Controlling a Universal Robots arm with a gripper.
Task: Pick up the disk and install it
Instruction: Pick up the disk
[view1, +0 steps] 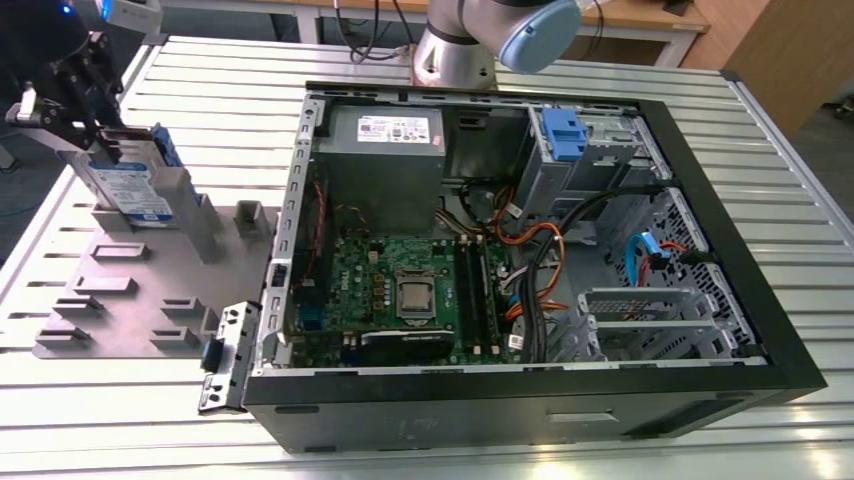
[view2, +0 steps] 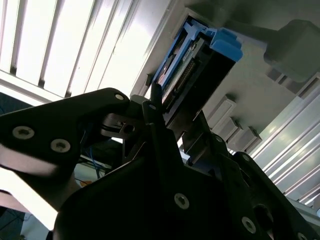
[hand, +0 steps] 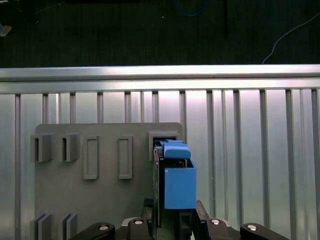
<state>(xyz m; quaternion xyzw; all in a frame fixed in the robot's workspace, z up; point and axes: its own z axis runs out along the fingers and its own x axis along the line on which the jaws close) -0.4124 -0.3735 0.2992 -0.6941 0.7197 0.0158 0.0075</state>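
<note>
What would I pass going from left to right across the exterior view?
the disk, standing upright → grey power-supply box → blue drive carrier → metal drive cage

Arm (view1: 461, 45) extended, end effector (view1: 110, 128) pointing down

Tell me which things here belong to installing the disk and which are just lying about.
Job: disk, gripper, open computer case, grey holder plate.
Lying about: power supply, motherboard, other blue drive carrier, orange cables.
</note>
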